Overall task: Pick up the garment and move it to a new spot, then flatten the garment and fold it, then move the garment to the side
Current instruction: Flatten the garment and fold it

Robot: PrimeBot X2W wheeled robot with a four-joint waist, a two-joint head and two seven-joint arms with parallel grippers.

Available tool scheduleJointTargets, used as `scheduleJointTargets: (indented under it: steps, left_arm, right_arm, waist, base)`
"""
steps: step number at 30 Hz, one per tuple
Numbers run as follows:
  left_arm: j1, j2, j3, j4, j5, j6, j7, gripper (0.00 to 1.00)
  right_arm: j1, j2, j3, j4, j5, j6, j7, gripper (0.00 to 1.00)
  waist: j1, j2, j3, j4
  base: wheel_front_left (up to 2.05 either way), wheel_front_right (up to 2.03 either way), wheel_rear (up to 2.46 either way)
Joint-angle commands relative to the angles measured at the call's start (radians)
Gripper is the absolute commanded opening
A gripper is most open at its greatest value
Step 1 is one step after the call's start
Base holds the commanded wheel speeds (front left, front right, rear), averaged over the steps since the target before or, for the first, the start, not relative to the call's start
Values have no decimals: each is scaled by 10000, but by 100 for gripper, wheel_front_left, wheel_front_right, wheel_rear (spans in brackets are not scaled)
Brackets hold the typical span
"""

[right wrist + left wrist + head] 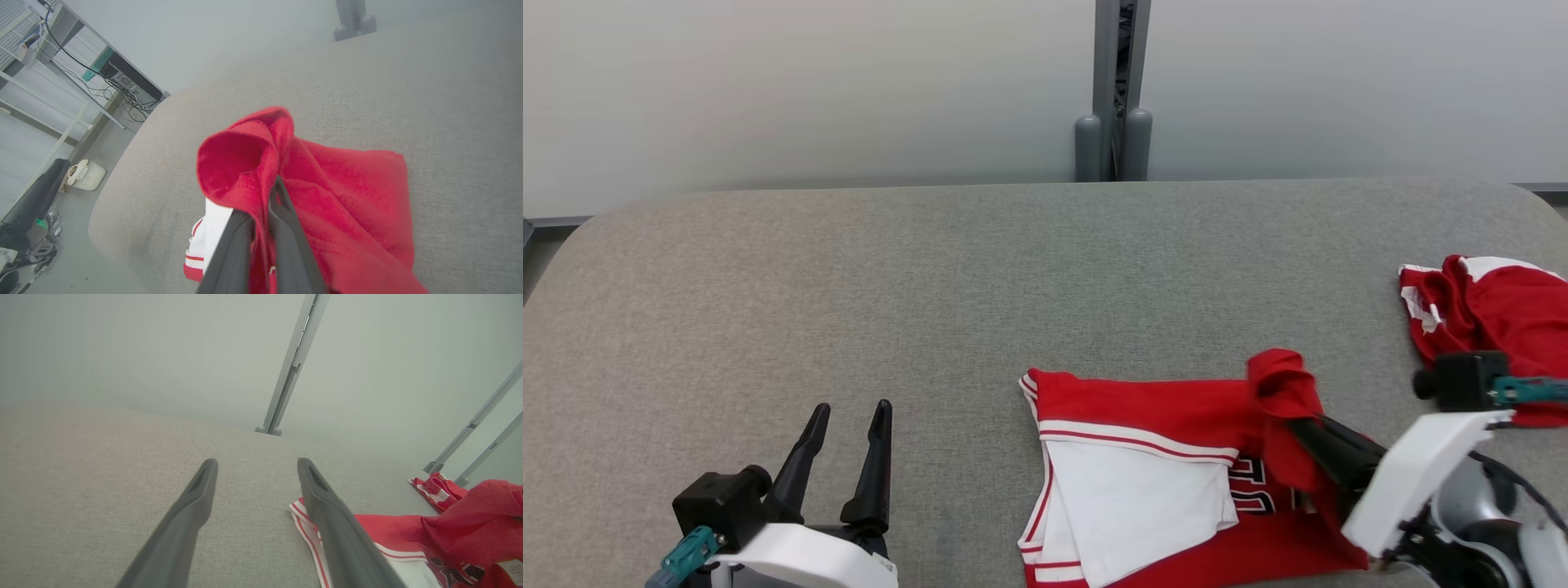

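Near the right end of the table [849, 269], our right gripper [1311, 433] is clamped on a fold of the garment [1160, 408]. The red cloth bunches over the fingertips, so we cannot see them. From the right wrist view the two fingers [286, 241] lie close together with fabric pinched between them and a hood of red rising above.

Dark lettering on the garment's chest is mostly covered by that raised fold and by a white panel, so we cannot read it. The garment's near edge is cut off by the bottom of the head view, and our right arm covers its right side.

We see a red jersey with a broad white panel lying across its left half, edged with thin red and white stripes. It lies mostly flat on the grey fabric surface at the near right, with only the pinched part lifted.

Farther right, apart from it, a second cloth [1494, 302], red and white, lies crumpled. It is cut off by the right edge of the head view and partly hidden behind our right wrist.

Our left gripper [852, 406] hovers over bare table at the near left, fingers spread and holding nothing.
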Motion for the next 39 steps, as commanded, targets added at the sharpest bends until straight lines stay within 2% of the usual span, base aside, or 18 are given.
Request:
scheduleJointTargets:
  steps: [1,5,9,16,24,25,28,29,31,32,39]
  left_arm:
    - [-169,6,14,30,-52,-14,-46,100]
    - [-200,-75,-33,88,-50,-88,-59,100]
    - [-232,-156,-83,170,-43,-167,-80,100]
    - [-339,-365,-201,403,-41,-335,-123,100]
    - [-438,-546,-322,679,-68,-526,-140,100]
    - [-445,-556,-338,707,-68,-555,-142,100]
    - [-453,-588,-397,793,-55,-569,-139,100]
    - [-461,-605,-415,812,-51,-578,-139,100]
    - [-471,-626,-443,846,-51,-590,-141,100]
    - [-460,-630,-445,869,-61,-598,-143,100]
    - [-293,-636,-453,931,-109,-589,-161,100]
  right_arm:
    - [-166,130,78,-72,-91,1,69,0]
    - [-453,759,508,114,-435,1,239,0]
    - [-833,1105,951,558,-672,1,191,0]
    - [-1569,1213,1906,1902,-347,1,-487,0]
    - [-2475,1202,2787,4560,206,1,-1523,0]
    - [-2613,1207,2901,4900,237,1,-1606,5]
    - [-2985,1208,3260,5766,454,1,-1905,34]
    - [-3116,1208,3384,5993,549,1,-2021,47]
    - [-3346,1207,3643,6401,818,1,-2176,89]
    - [-3457,1205,3777,6571,974,1,-2259,100]
    - [-4122,1203,4421,7137,1797,1,-2719,100]
  waist:
    - [0,-1,-5,80]
    - [0,-1,-6,291]
    - [0,-1,-6,487]
    - [0,-1,-36,835]
    - [0,-1,-136,1211]
    - [0,-1,-148,1249]
    - [0,-1,-194,1363]
    - [0,-1,-207,1388]
    - [0,-1,-236,1432]
    - [0,-1,-255,1441]
    - [0,-1,-407,1383]
  base:
    - [0,0,0]
    - [0,0,0]
    - [0,0,0]
    - [0,0,0]
    - [0,0,0]
    - [0,0,0]
    - [0,0,0]
    - [0,0,0]
    - [0,0,0]
    - [0,0,0]
    - [0,0,0]
